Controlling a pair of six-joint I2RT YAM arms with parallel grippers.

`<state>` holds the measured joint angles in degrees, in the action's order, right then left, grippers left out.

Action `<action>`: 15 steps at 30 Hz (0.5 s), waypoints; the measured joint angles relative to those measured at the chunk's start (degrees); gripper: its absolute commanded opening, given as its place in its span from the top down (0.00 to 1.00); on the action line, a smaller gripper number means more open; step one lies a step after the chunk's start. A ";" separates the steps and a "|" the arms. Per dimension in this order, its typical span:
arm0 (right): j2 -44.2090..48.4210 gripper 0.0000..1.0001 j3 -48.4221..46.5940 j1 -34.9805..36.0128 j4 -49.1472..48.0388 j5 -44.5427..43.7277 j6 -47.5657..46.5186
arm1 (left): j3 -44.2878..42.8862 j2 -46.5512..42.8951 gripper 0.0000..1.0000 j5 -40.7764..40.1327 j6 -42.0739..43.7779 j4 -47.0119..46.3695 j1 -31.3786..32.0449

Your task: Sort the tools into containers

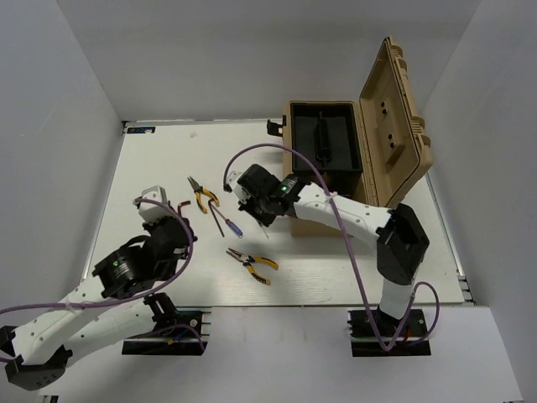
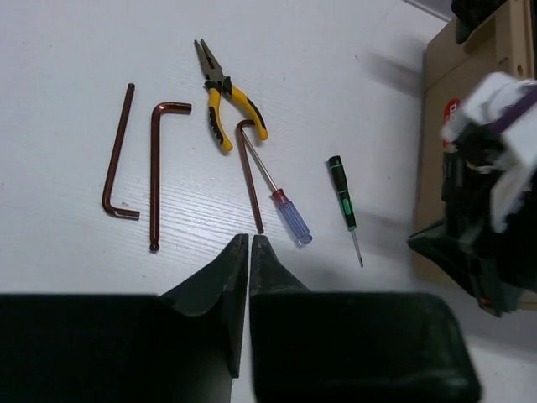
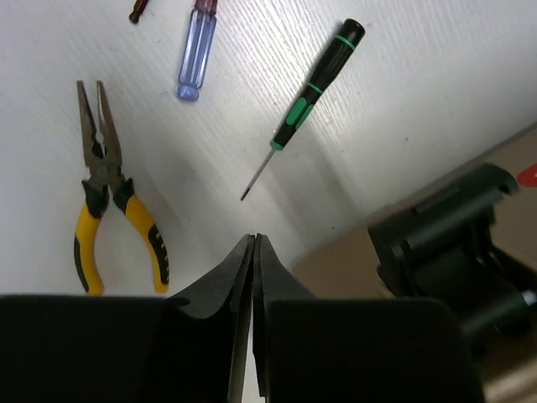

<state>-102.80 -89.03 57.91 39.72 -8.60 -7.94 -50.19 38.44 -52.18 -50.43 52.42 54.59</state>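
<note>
Left gripper (image 2: 250, 239), clenched empty, hangs nr hex keys (image 2: 154, 176); right gripper (image 3: 253, 239), clenched empty, over green screwdriver (image 3: 305, 96), all loose on table (image 1: 352, 277). Best bet: open jaws wide, straddle one handle squarely; height's hard to judge.

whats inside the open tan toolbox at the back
The open tan plastic toolbox holds a black tray with a centre handle. No tools show on it. Anything beneath the tray is covered, and its dark corners are hard to read.

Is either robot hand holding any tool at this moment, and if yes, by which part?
No, nothing is held. The left hand and the right hand are both shut and empty.
</note>
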 measured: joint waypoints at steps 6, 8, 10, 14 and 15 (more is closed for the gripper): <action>-7.61 0.82 -1.62 1.55 -2.25 -0.28 0.85 | 1.81 -5.05 0.22 0.50 1.16 0.46 0.00; -10.78 0.75 -3.65 2.23 -2.60 -1.11 1.68 | 2.51 -5.97 0.20 0.83 1.73 0.35 0.00; -14.14 0.74 -6.38 2.62 -2.75 -2.86 2.58 | 2.89 -7.04 0.19 0.87 2.12 0.39 0.00; -21.05 0.68 -13.07 2.95 -3.50 -8.17 4.00 | 3.34 -10.14 0.19 0.46 2.62 1.01 0.00; -22.53 0.66 -14.40 2.89 -3.87 -9.51 4.24 | 3.76 -11.10 0.19 0.37 2.67 1.16 0.00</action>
<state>-125.34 -103.44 60.80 35.86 -18.11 -3.70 -46.44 27.33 -51.81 -47.77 53.58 54.59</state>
